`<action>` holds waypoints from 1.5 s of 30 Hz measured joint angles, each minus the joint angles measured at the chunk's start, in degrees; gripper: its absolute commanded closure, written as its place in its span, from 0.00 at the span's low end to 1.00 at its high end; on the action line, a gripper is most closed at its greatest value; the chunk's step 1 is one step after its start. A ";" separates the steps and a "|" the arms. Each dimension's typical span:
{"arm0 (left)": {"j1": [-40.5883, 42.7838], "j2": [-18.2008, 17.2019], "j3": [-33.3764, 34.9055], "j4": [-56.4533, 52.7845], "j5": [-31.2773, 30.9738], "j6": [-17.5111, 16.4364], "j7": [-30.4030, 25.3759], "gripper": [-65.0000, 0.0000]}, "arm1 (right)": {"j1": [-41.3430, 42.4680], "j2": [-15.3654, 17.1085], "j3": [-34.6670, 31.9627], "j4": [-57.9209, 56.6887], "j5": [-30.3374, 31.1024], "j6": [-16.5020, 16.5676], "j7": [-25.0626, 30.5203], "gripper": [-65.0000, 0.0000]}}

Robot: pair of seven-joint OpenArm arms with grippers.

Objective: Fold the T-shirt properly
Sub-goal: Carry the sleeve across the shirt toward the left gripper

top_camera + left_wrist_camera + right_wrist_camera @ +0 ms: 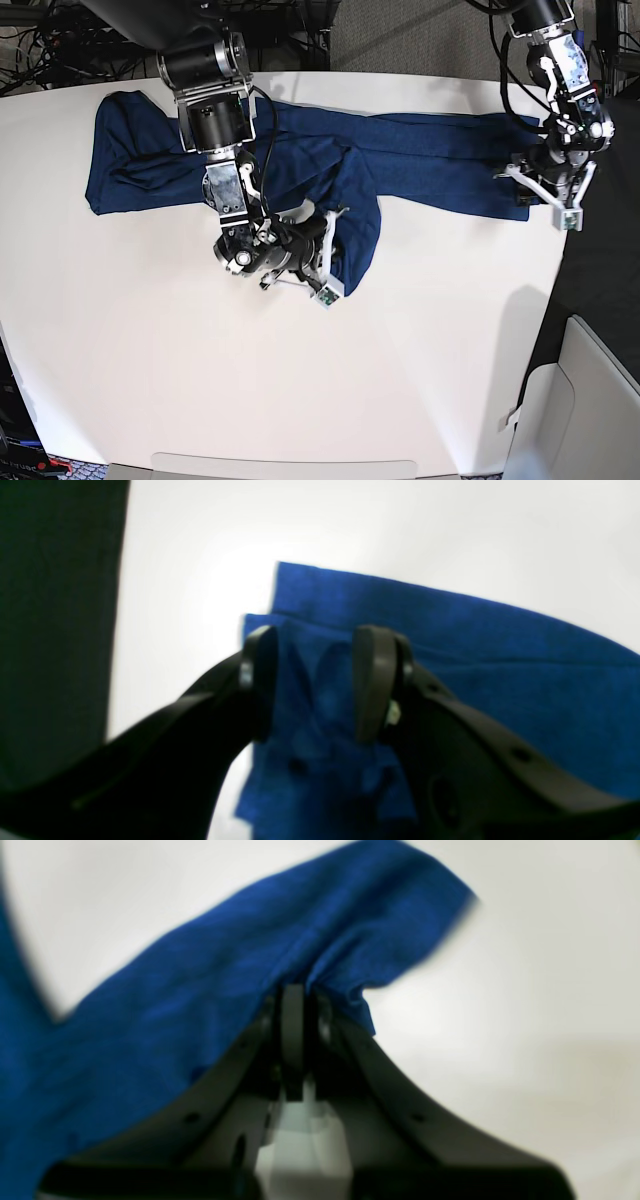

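Note:
The dark blue T-shirt (420, 150) lies spread across the far half of the white table (200, 380), body at the left and one long sleeve reaching right. In the right wrist view my right gripper (297, 990) is shut on a pinched ridge of the T-shirt (200, 965); in the base view this right gripper (335, 218) is at the shirt's lower middle fold. My left gripper (315, 680) stands with jaws apart, straddling the wrinkled end of the sleeve (450, 640). In the base view the left gripper (517, 186) is at the sleeve's right end.
The table's right edge (560, 250) runs close beside the left arm, with dark floor beyond. A pale box (590, 400) stands at the bottom right. Cables (40, 40) lie behind the table at the far left.

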 measured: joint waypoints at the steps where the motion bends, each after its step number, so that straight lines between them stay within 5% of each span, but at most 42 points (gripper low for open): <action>1: 0.02 -0.09 -1.36 0.00 0.11 0.11 0.00 0.66 | -0.68 0.52 -0.44 1.16 2.67 0.07 -1.09 0.99; 4: 0.02 -0.31 -3.15 0.00 0.44 0.57 0.00 0.66 | -0.94 0.96 -0.31 3.63 10.05 -0.35 -4.81 0.99; 14: 0.33 -0.02 -5.31 0.04 0.07 0.39 0.00 0.66 | 0.02 0.04 -9.05 10.51 34.27 -0.17 -5.14 0.99; 20: 0.33 -0.02 -5.42 0.04 0.07 0.39 0.00 0.66 | 0.31 0.52 -15.63 10.95 36.35 -0.42 -4.96 0.99; 32: 1.01 -0.04 -8.09 0.04 -0.07 0.02 0.00 0.66 | 10.25 0.44 -29.07 11.63 50.64 -0.52 -5.07 0.99; 41: 2.67 -0.04 -8.15 1.49 0.11 0.22 -0.02 0.66 | 13.73 0.31 -38.60 14.34 51.82 -0.13 -4.44 0.99; 45: 2.75 -0.02 -8.13 1.70 0.07 0.17 0.00 0.66 | 11.61 0.48 -43.36 9.20 51.52 -0.39 0.96 0.91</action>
